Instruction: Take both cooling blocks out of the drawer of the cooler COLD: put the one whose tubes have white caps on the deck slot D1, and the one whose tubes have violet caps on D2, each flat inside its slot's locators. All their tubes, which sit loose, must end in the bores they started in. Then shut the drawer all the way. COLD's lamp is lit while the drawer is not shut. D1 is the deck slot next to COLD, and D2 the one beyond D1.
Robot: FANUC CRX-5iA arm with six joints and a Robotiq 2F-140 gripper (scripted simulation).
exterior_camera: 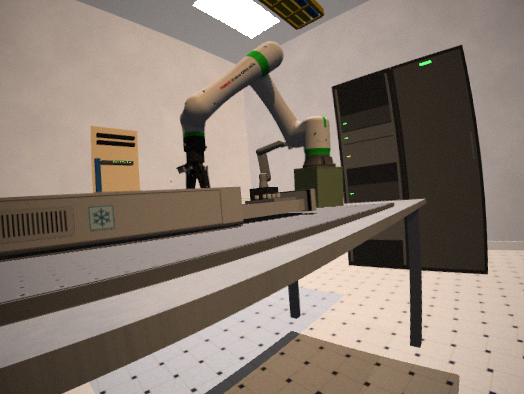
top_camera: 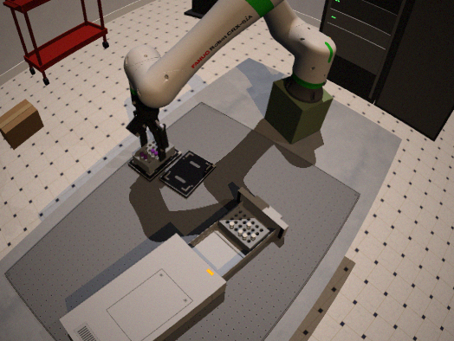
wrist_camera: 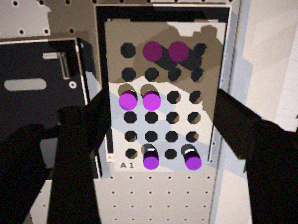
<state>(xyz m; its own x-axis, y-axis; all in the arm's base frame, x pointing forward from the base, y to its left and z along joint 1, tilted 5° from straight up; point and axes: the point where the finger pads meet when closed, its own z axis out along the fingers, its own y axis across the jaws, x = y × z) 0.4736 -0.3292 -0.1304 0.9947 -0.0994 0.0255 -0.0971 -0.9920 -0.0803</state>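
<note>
The gripper (top_camera: pixel 152 151) (exterior_camera: pixel 197 186) (wrist_camera: pixel 161 102) was clamped on the violet-capped block (top_camera: pixel 149 164) (wrist_camera: pixel 162 127), its fingers against two opposite sides. This block was located at D2 (top_camera: pixel 149 176) (wrist_camera: pixel 165 10); full seating within the locators could not be confirmed. Six violet caps were visible, all above the block. Slot D1 (top_camera: pixel 187 173) (wrist_camera: pixel 30 105) held no block. The white-capped block (top_camera: pixel 259 232) was located in the open drawer (top_camera: pixel 251 258) (exterior_camera: pixel 280 206), at its front end. The lamp (top_camera: pixel 210 272) on the cooler COLD (top_camera: pixel 143 299) (exterior_camera: pixel 165 210) was lit amber.
</note>
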